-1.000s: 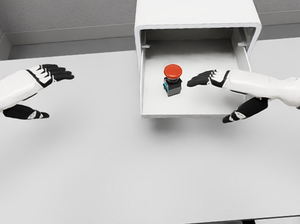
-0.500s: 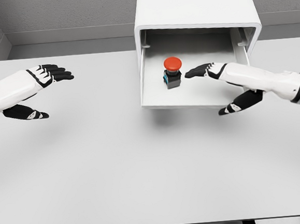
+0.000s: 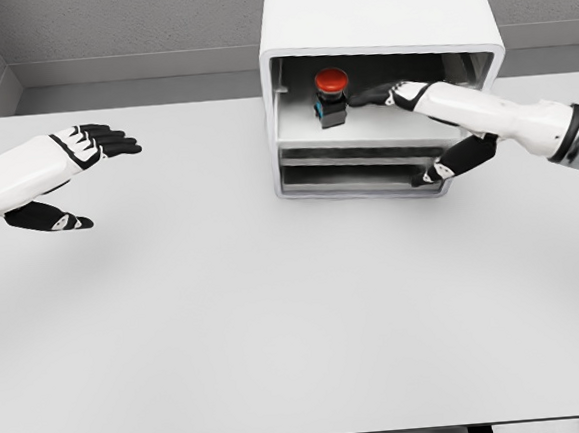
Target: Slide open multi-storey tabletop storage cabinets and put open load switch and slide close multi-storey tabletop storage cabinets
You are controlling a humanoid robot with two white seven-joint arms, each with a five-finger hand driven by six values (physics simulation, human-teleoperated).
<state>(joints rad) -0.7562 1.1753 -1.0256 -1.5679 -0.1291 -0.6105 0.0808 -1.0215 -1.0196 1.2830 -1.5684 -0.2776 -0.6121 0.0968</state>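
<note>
My right hand (image 3: 423, 106), fingers extended and grasping nothing, is pressing the drawer (image 3: 363, 135) into the cabinet (image 3: 379, 14) at the tabletop's (image 3: 277, 318) far edge; the switch (image 3: 331, 96) is sitting inside. My left hand (image 3: 60, 169) is hovering released.

The wide, flat, pale grey surface (image 3: 277, 318) filled most of the head view and reached from the left edge to the right edge. Its front edge ran along the bottom of the view, and its back edge met a grey wall. Only one thing stood directly on it: a white box-shaped storage cabinet with rounded corners (image 3: 379, 9), placed at the back, a little right of the middle. The open front of the cabinet faced the viewer, and its white top drawer (image 3: 364, 140) was almost pushed in. A soft shadow lay on the surface just before the cabinet.
</note>
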